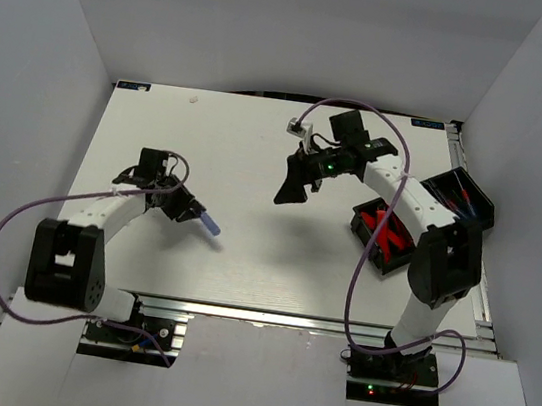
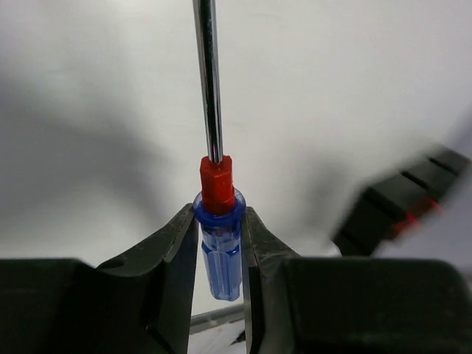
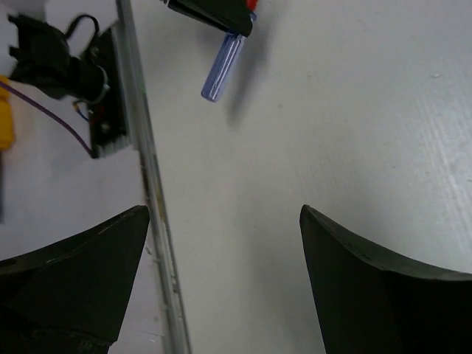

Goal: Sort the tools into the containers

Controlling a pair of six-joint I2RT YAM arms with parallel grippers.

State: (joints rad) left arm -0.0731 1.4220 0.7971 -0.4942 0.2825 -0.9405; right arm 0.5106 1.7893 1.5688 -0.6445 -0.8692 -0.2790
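1 screwdriver (image 2: pixel 220 254), blue-handled, clenched in left gripper (image 2: pixel 220 221) | right gripper (image 3: pixel 223 214) spread wide above table (image 1: pixel 257 161)

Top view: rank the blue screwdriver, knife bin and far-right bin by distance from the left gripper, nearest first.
1. blue screwdriver: held in the left gripper.
2. knife bin: right half of the table.
3. far-right bin: at the right edge, farther back.

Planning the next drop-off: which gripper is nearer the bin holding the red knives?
Right. The right gripper hangs open a short way from the knife bin, on its left in the top view; the left gripper, shut on the blue screwdriver, is much farther that way.
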